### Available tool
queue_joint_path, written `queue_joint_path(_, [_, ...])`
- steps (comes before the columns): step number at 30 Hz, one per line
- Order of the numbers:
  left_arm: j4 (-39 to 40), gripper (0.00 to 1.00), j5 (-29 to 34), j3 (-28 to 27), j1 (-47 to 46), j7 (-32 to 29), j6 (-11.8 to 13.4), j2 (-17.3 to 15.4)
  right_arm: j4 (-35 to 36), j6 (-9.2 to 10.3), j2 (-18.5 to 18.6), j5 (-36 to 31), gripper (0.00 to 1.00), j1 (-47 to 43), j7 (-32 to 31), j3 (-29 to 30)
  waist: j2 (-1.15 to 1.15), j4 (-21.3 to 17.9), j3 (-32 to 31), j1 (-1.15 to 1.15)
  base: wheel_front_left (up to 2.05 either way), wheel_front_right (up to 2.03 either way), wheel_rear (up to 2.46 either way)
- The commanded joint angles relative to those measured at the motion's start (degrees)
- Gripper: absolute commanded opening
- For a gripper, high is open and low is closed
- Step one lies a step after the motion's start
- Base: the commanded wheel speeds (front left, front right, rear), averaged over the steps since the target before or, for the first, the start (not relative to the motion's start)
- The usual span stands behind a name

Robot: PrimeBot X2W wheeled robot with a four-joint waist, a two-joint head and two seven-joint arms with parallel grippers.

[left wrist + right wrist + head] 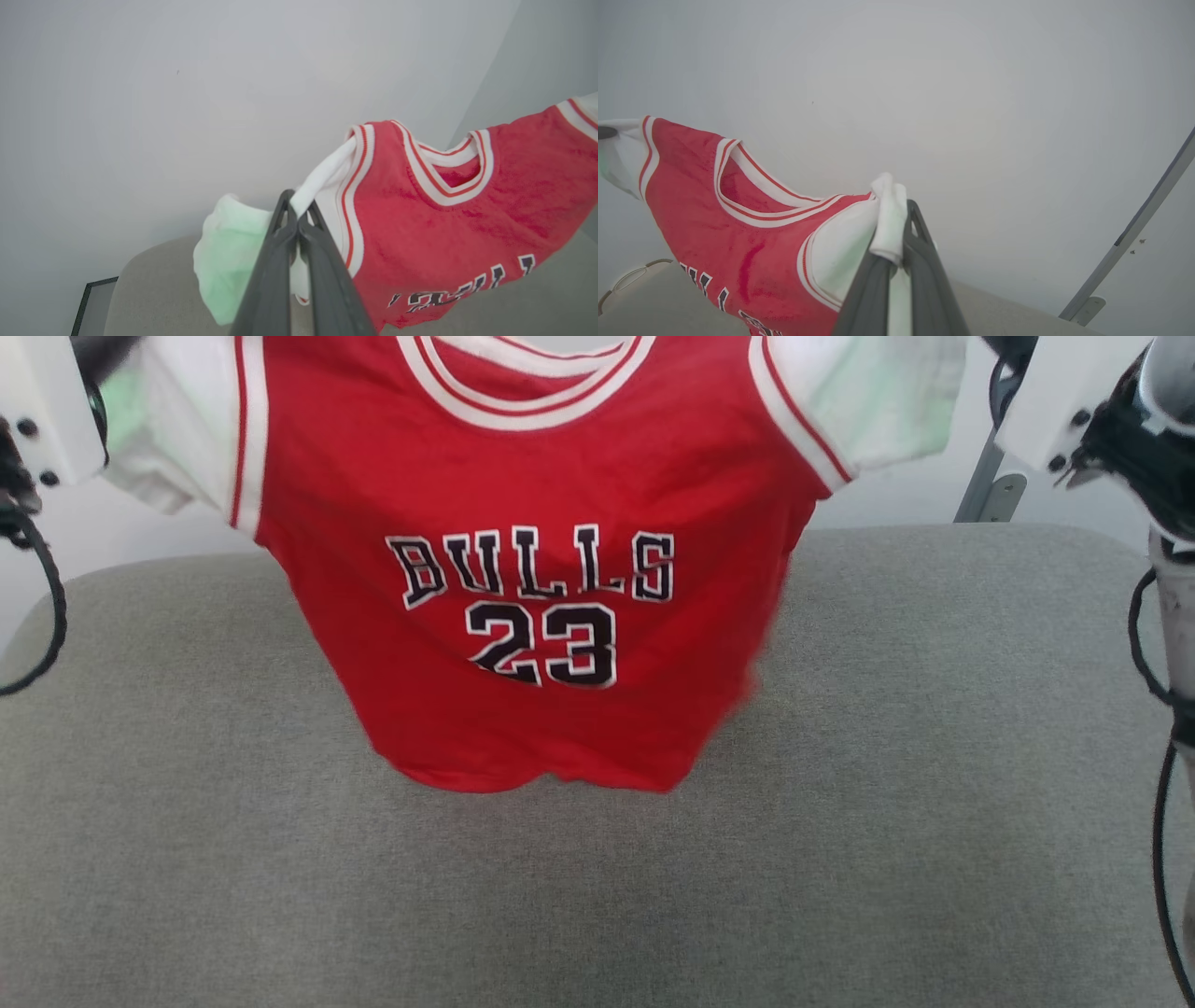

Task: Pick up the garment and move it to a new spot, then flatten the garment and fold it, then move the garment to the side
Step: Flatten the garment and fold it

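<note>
The garment (532, 504), a red jersey with "BULLS 23" on its chest, hangs spread out in the air, front toward me. In the left wrist view my left gripper (296, 205) is shut on the white fabric at one shoulder of the garment (444, 233). In the right wrist view my right gripper (899, 219) is shut on a bunch of white fabric at the other shoulder of the garment (738, 224). The hem (541, 784) hangs low over the grey padded surface (597, 915); whether it touches the surface I cannot tell.
The grey padded surface spreads wide on all sides under the jersey. A grey metal post (990, 485) rises behind its far right corner. Black cables (1158, 803) hang along my right arm, and another loop (47, 607) at the left. A plain pale wall stands behind.
</note>
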State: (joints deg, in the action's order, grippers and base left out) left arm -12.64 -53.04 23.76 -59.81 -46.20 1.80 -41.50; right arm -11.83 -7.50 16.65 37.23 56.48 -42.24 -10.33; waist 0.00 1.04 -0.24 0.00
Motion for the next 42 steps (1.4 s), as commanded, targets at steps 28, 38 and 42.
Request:
queue_joint_path(28, [-19.59,0.0,14.75,0.87,-28.99,35.01,-7.82,9.85,-26.86,0.03,-3.52,-21.21,0.0,30.76,35.53,-4.31,0.0,2.26,23.47,0.0,0.0,0.0,0.0])
queue_joint_path(38, [-28.5,0.0,18.48,2.52,-33.05,60.12,-9.11,11.61,-39.62,0.03,-6.22,-35.09,0.0,36.81,55.05,0.07,0.0,3.69,27.59,0.0,0.0,0.0,0.0])
queue_joint_path(42, [-30.29,0.0,17.44,4.86,-30.16,60.98,-9.21,11.58,-43.23,0.03,-6.79,-35.38,0.0,34.73,55.58,-0.3,0.0,3.9,27.47,0.0,0.0,0.0,0.0])
